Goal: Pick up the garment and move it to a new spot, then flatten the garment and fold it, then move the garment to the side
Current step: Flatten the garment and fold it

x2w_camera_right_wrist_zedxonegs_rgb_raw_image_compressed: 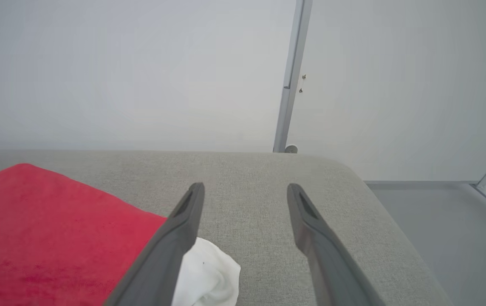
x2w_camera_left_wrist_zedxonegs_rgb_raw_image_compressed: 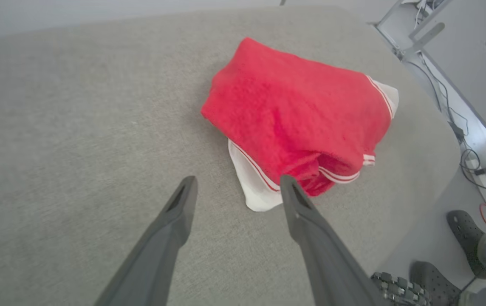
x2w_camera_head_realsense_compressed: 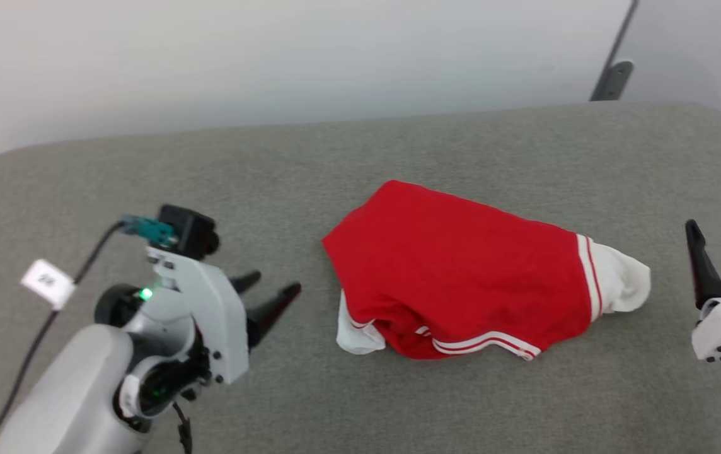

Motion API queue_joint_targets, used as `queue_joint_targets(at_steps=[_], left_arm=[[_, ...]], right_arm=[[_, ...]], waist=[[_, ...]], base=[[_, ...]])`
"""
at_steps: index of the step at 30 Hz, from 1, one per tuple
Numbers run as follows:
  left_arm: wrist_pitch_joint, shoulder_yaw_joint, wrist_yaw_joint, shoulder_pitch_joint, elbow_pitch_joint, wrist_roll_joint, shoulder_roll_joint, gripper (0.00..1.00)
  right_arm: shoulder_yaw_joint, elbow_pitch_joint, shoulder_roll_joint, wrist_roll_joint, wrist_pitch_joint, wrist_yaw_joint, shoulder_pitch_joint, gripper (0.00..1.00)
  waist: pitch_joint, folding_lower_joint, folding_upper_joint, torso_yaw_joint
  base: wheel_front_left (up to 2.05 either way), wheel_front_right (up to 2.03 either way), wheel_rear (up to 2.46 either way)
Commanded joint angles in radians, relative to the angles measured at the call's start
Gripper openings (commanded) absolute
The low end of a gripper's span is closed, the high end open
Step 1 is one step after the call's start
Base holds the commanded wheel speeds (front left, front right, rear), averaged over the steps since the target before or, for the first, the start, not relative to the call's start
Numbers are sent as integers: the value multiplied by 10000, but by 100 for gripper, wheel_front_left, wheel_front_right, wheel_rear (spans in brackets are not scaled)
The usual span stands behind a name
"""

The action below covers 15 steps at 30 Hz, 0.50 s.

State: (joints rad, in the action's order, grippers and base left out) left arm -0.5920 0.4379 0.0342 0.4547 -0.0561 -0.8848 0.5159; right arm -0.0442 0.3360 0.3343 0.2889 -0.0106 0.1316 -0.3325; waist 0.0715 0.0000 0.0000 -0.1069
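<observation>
Both the left hand (x2w_camera_head_realsense_compressed: 274, 282) and the right hand (x2w_camera_head_realsense_compressed: 718, 222) stood spread and empty, with the rumpled garment (x2w_camera_head_realsense_compressed: 461, 271) lying between them on the surface (x2w_camera_head_realsense_compressed: 398, 157). Risk: pinching only the white sleeve (x2w_camera_head_realsense_compressed: 625, 277) nearest the right hand would likely pull the bundle open

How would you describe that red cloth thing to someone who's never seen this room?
Find the wide grey fabric-covered table. Near its middle lies a rumpled bright red fabric top with white sleeves and striped trim, the only colourful thing on that plain grey surface.
</observation>
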Motion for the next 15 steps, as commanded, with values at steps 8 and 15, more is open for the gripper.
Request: queue_joint_targets(at_steps=[8, 15], left_arm=[[-1449, 869, -70, 288, -396, -241, -285, 100], [-1360, 1149, 80, 308, -915, -82, -428, 100]], right_arm=[[-256, -787, -643, -459, -243, -18, 46, 100], [-188, -1161, -1097, -640, -434, -18, -170, 100]], waist=[[258, 0, 0, -794], [704, 0, 0, -1351]], base=[[0, 0, 0], [0, 0, 0]])
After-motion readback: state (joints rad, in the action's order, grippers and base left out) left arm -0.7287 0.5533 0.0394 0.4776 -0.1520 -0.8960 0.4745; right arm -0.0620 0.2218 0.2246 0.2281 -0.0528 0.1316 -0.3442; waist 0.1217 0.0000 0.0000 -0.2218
